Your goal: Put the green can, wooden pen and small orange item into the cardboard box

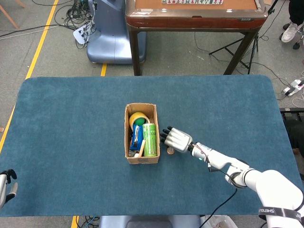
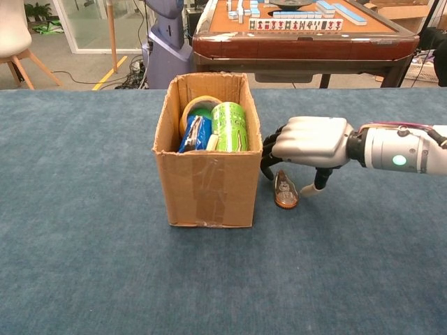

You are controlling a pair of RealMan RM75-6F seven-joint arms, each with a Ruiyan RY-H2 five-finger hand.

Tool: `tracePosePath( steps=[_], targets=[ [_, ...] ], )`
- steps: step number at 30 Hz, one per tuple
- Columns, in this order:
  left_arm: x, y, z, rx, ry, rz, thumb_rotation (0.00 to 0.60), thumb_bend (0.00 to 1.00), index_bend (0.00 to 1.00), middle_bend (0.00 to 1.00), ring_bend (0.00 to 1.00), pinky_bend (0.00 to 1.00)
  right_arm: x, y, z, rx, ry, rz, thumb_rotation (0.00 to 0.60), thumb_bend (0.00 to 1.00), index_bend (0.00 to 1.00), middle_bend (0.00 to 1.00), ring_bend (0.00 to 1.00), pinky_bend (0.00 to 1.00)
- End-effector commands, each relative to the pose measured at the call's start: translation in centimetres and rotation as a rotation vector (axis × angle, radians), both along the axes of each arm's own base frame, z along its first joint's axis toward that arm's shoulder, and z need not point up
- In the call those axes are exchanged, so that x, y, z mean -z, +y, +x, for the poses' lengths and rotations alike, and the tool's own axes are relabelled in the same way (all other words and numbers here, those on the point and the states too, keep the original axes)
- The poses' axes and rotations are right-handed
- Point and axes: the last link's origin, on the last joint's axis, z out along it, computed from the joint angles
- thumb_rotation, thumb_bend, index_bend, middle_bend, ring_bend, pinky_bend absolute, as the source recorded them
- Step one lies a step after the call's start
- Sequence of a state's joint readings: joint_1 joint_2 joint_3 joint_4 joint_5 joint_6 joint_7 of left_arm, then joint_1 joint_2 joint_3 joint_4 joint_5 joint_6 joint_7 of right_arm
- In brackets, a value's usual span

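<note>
So the only thing not boxed yet is the small orange item (image 2: 285, 190), lying flat on the blue table (image 1: 71, 118) just beside the right wall of the cardboard box (image 2: 207, 185). It looks like a thin, teardrop-shaped trinket with a glossy face — my guess is it's very light and a bit slippery, and because it sits so low on the cloth, fingers will probably have to come in at its long edges and pinch rather than scoop. It doesn't look fragile, but something that small could easily skid or flip if nudged. The right hand (image 2: 307, 143) hovers right over it, palm down, dark fingers (image 2: 269, 158) curled downward next to the box wall and the thumb hanging on the far side of the item; nothing is in its grasp as far as I can see, and I can't tell whether any fingertip actually touches the item. From overhead the hand covers most of it — just a sliver shows. The green can (image 1: 150, 139) is already standing in the box among other stuff, and a pale stick (image 1: 141, 148) down there may be the wooden pen, hard to say. The left hand (image 1: 4, 185) is cut off at the frame edge, but it looks partly open and empty.
</note>
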State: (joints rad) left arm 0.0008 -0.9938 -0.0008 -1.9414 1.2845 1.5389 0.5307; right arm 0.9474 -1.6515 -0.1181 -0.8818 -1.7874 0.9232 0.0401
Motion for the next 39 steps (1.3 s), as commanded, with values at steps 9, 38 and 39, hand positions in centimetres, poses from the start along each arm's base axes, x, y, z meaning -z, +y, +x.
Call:
tracePosePath(
  steps=[9,38,39],
  targets=[
    [-0.09,-0.05,0.01,0.002,0.003,0.001,0.600,0.37,0.48,0.54,0.45,0.59,0.37,0.03,0.04,0.017,0.026,0.014,0.600,0.31,0.41,0.25,0.18,0.30],
    [-0.10,0.00,-0.09,0.002,0.005,0.000,0.600,0.37,0.49,0.54,0.45,0.59,0.36,0.24,0.01,0.032,0.054,0.007,0.600,0.34,0.29,0.19,0.13,0.24],
    [-0.10,-0.01,-0.09,0.002,0.005,0.000,0.600,0.37,0.49,0.54,0.45,0.59,0.37,0.27,0.01,0.032,0.054,0.008,0.600,0.34,0.29,0.19,0.13,0.24]
  ],
)
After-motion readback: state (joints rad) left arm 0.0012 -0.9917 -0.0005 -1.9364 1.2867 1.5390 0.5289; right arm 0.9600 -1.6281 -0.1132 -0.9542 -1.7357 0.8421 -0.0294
